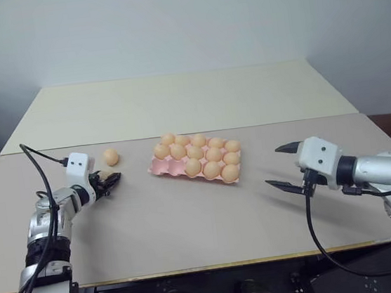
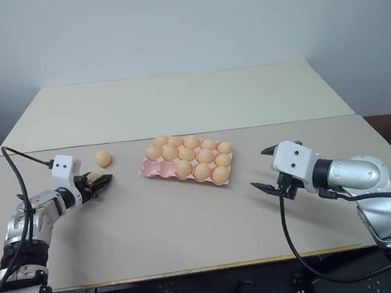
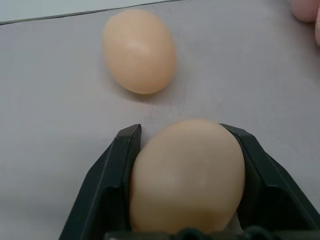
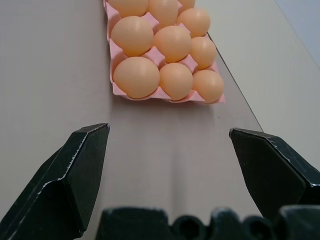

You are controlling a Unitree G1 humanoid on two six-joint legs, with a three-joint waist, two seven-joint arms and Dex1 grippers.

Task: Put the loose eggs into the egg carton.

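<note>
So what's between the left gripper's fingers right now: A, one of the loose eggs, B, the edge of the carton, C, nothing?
A: in the left wrist view the left gripper has its black fingers against both sides of an egg.

The eggs (image 3: 138,52) have a smooth, matt shell, with only a soft sheen where the light falls on them. The egg carton (image 4: 113,67) looks like moulded pulp or foam, pale and dull, with no shine at all. The worktop (image 1: 189,218) is a flat, matt board, smooth like laminate. The fingers (image 4: 75,175) of the right claw (image 4: 170,150) look like hard black plastic, slightly grainy, with pale worn edges. Its wrist housing (image 2: 294,158) is smooth white plastic, and behind it the arm (image 2: 354,171) shines like brushed metal.
</note>
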